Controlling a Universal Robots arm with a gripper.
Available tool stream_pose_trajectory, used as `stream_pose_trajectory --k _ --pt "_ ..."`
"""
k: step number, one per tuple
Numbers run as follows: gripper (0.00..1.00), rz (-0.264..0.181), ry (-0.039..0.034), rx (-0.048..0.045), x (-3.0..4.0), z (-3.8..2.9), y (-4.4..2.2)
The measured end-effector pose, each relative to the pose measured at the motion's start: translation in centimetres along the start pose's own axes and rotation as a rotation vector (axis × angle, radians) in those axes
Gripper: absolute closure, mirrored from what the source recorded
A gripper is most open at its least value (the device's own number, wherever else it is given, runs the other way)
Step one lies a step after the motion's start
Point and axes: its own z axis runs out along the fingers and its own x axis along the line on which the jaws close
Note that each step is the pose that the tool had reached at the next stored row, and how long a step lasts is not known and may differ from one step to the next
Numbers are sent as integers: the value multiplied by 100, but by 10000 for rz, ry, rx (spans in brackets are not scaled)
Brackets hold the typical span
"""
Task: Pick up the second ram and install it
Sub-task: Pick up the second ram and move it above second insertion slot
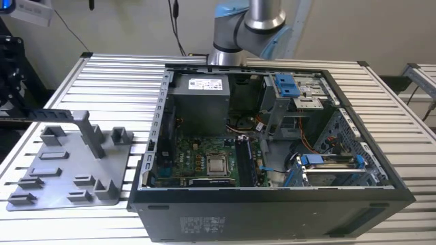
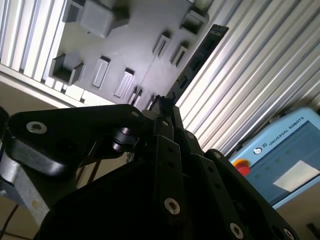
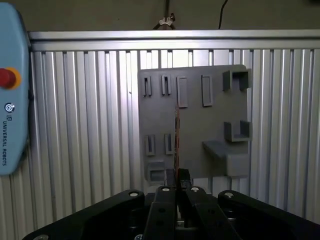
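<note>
The gripper [image 2: 162,107] is closed on the second ram [image 2: 200,55], its black fingers [image 3: 167,200] pinching the stick near its middle. The rest of the stick juts out crosswise on both sides of the fingertips. In the first wrist view the stick appears edge-on as a thin dark line over the middle of the grey tray [image 3: 195,130]. In the exterior view it hangs roughly level above the tray's back edge, at the exterior view's left. One end is near the top of the tall post [image 1: 89,127]; whether they touch I cannot tell.

The tray lies flat on the slatted metal table [image 1: 116,76], and its holder blocks [image 1: 81,196] and slots look empty. Bare slats run behind the tray and past its near side, where a pale blue control pendant [image 3: 10,100] with a red button sits. The tray's nearest corner lies just beside the computer case [image 1: 272,214].

The case lies on its side with its panel off, open upward. Inside are the green motherboard [image 1: 197,153] with the processor socket [image 1: 218,164], the grey power supply [image 1: 199,99] behind it, and drive bays with blue latches [image 1: 286,84] toward the exterior view's right. The arm's base [image 1: 228,30] rises behind the case.
</note>
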Motion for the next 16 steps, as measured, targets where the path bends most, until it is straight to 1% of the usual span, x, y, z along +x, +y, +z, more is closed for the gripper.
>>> stream_pose_trajectory --k 5,9,16 --pt "86 -19 1 -2 -6 -2 -186" --pt "86 -32 0 -1 -10 -3 -310" --pt "86 -40 -4 -2 -15 -5 -457"
